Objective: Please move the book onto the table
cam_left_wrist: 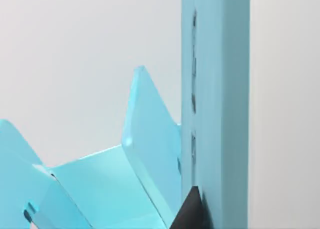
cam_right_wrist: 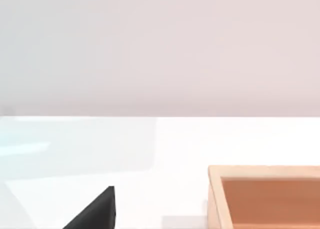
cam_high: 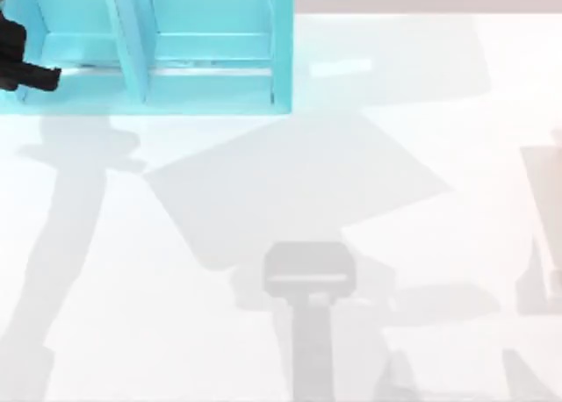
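Observation:
A tall light-blue slab (cam_left_wrist: 220, 89), duller than the cyan shelf (cam_left_wrist: 150, 139) beside it, stands upright in the left wrist view; it looks like the book on end. My left gripper (cam_left_wrist: 190, 214) shows there as a black wedge right against the slab's lower edge, and I cannot see whether it holds it. From above, the left gripper (cam_high: 39, 75) is at the far left, at the shelf's (cam_high: 211, 99) left compartment. The white table (cam_high: 351, 200) spreads in front of the shelf. My right gripper (cam_right_wrist: 95, 214) hangs low over the table (cam_right_wrist: 175, 149).
An orange-brown wooden box (cam_right_wrist: 265, 199) sits on the table close to the right gripper. Upright dividers and a tall end wall (cam_high: 283, 42) split the shelf. Grey arm shadows lie across the table's middle and front.

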### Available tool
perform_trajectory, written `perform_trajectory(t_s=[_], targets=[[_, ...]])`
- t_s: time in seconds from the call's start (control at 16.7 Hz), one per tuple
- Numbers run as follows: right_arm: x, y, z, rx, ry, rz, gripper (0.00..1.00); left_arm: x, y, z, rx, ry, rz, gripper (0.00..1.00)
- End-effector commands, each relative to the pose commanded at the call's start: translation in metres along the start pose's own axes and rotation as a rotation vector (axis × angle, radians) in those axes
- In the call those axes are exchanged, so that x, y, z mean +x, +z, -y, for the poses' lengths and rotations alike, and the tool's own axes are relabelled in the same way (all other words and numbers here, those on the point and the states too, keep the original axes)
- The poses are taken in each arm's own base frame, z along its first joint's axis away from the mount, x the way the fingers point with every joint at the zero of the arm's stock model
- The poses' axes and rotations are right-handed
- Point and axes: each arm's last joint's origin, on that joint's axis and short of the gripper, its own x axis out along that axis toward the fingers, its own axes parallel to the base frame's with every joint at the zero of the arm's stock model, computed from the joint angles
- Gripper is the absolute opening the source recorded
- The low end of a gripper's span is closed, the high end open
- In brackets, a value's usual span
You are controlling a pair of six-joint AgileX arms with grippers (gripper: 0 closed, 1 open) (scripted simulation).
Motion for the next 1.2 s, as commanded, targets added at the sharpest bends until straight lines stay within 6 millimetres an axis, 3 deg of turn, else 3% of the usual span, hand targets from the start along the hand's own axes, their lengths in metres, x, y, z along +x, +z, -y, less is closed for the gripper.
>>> perform_trajectory(t_s=[0.42,0.66,0.9,1.2], targets=[[0.000,0.000,0.000,0.000,0.000,0.000,1.00,-0.002,-0.002,-0.001,0.002,0.000,-0.009,0.00],[0.000,0.000,0.000,0.000,0.000,0.000,1.00,0.000,-0.001,0.010,-0.077,-0.021,-0.034,0.00],[0.000,0.000,0.000,0.000,0.000,0.000,1.00,0.007,-0.002,0.039,-0.267,-0.051,-0.128,0.00],[0.000,0.000,0.000,0.000,0.000,0.000,1.00,0.017,-0.004,0.096,-0.574,-0.022,-0.298,0.00]])
